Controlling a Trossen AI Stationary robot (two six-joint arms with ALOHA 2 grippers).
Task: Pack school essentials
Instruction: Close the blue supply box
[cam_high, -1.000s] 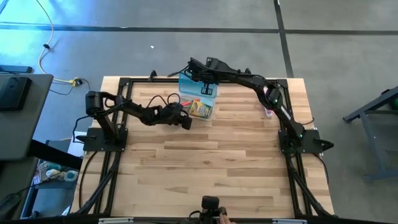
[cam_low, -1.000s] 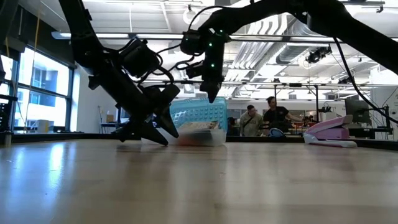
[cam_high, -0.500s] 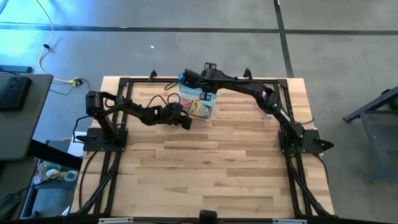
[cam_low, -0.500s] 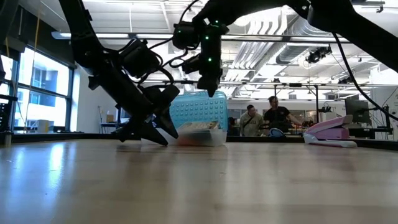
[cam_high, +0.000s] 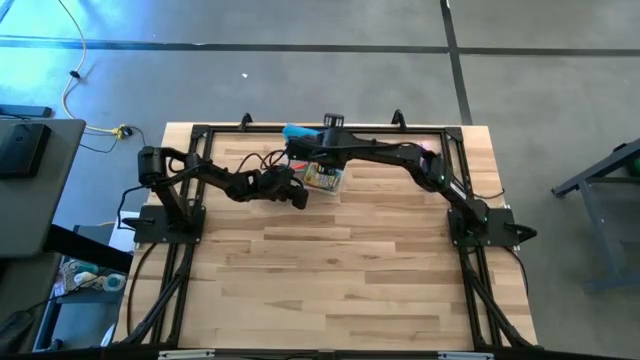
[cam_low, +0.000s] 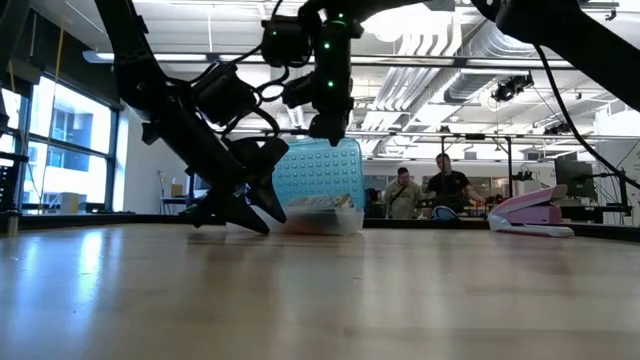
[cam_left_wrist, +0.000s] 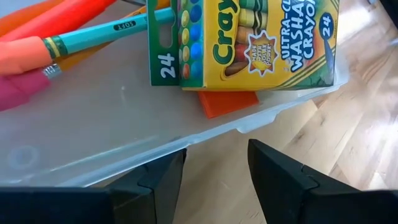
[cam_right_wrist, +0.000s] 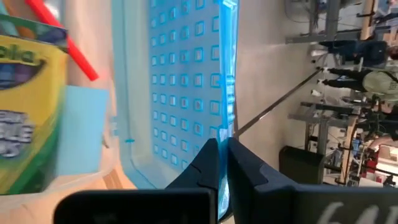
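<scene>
Right claw (cam_right_wrist: 222, 163) pinching the blue lid (cam_right_wrist: 186, 87) to swing it over the clear box (cam_left_wrist: 93, 118), which the spread left claw (cam_left_wrist: 211, 171) steadies.

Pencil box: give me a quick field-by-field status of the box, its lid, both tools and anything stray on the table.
box: clear pencil box, on the table's far middle
lid: blue perforated lid, raised on edge above the box, not shut
contents: crayon box, pencils, red eraser
right tool: right tool, shut on the lid's edge
left tool: left tool, open, at the box's near rim
stray: pink stapler at the table's right side, outside the box
</scene>
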